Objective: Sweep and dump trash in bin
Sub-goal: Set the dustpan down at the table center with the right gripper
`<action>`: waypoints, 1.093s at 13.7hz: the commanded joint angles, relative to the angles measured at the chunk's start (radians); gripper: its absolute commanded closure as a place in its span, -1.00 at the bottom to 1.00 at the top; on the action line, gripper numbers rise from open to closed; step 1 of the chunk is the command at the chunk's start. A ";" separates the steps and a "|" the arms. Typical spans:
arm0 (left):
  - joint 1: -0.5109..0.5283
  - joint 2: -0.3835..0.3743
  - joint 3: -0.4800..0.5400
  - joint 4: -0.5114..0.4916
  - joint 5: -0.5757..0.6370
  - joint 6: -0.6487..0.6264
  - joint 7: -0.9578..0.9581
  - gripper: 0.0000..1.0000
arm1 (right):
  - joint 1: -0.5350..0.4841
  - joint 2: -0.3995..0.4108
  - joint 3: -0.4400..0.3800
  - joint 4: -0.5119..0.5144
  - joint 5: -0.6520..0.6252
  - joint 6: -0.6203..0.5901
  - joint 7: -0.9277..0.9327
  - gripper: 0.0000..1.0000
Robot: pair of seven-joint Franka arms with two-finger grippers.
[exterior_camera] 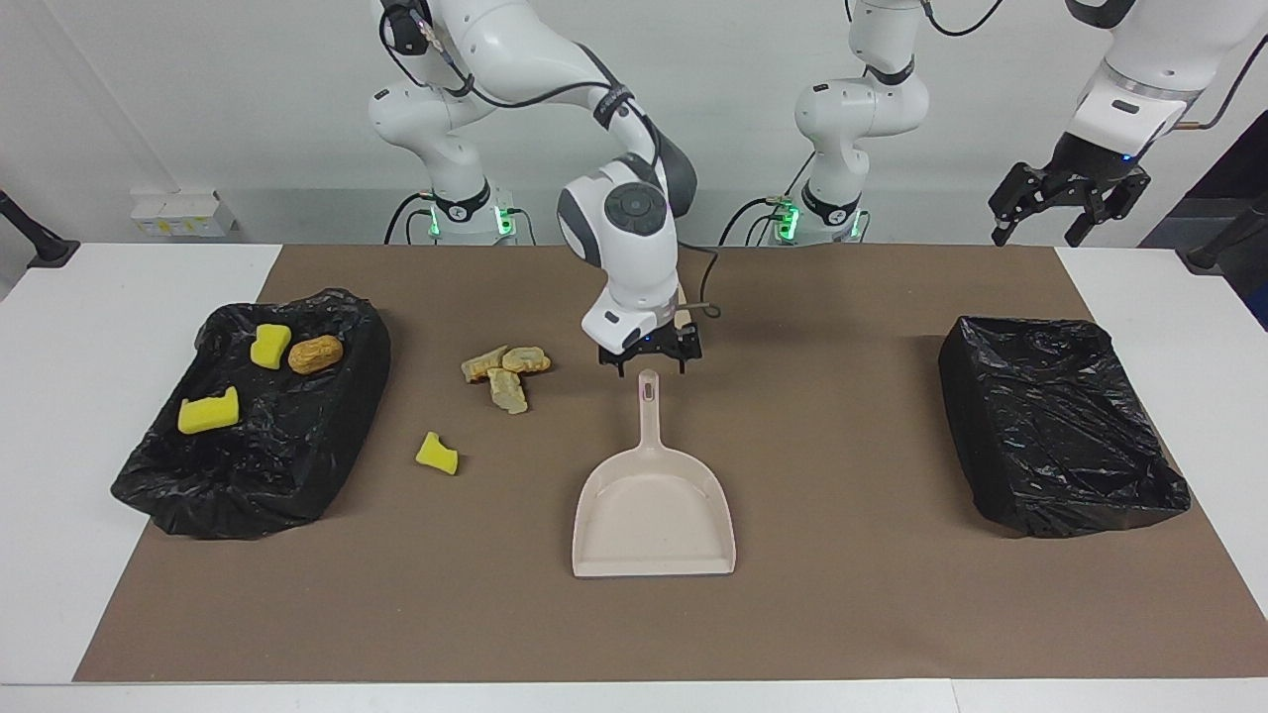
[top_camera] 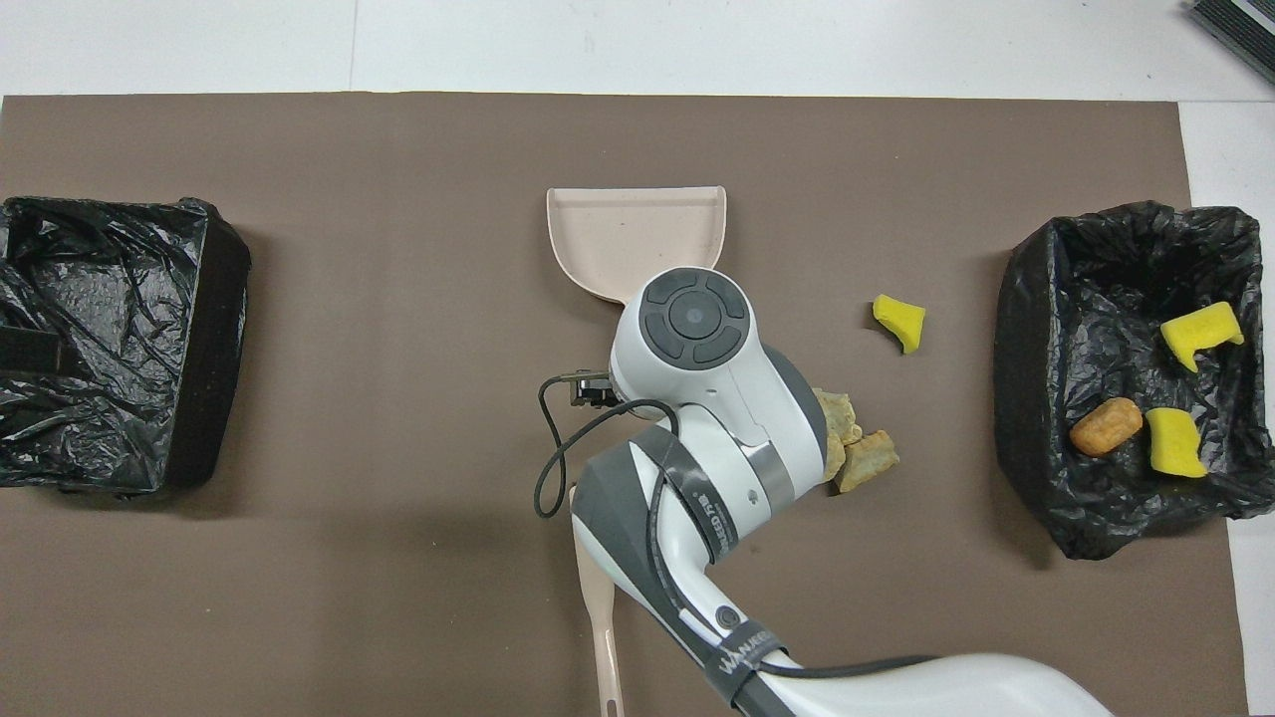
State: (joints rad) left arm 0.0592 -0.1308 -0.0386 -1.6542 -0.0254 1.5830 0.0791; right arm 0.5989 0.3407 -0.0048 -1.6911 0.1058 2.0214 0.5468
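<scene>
Trash is lying in two places: a yellow scrap [exterior_camera: 437, 454] and a cluster of three tan lumps [exterior_camera: 505, 373] are sitting on the brown mat [exterior_camera: 852, 594], while two yellow chunks [exterior_camera: 209, 411] and one brown lump [exterior_camera: 315, 354] are resting inside the black-lined bin [exterior_camera: 248, 416] toward the right arm's end of the bench [exterior_camera: 59, 495]. The dustpan [exterior_camera: 654, 510] is lying flat and empty on the mat near the middle, its handle pointing toward the robots. The right tool [exterior_camera: 649, 356] is hanging just above the tip of that handle with its fingers spread and gripping nothing, so the pan appears to be parked between rounds of sweeping. The brush [top_camera: 598, 607] is lying on the mat nearer to the robots than the pan, largely hidden under the right arm. The left tool [exterior_camera: 1065, 198] is waiting high over its own end of the bench, fingers apart and empty, above a second lined bin [exterior_camera: 1060, 436] showing no trash in it. By the look of it, roughly half the job is remaining. The next move is likely calling for the brush to be taken up and the four loose scraps pushed into the pan, which may need its mouth turned toward them.
</scene>
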 commanded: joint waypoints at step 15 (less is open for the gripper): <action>-0.002 0.005 0.000 0.022 0.004 -0.023 -0.001 -1.00 | 0.206 -0.506 0.011 -0.545 0.124 -0.013 0.173 -1.00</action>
State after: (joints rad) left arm 0.0592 -0.1308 -0.0385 -1.6542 -0.0254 1.5829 0.0791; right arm 0.7978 -0.1279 0.0032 -2.1851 0.1843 1.9694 0.7013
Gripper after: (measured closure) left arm 0.000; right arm 0.000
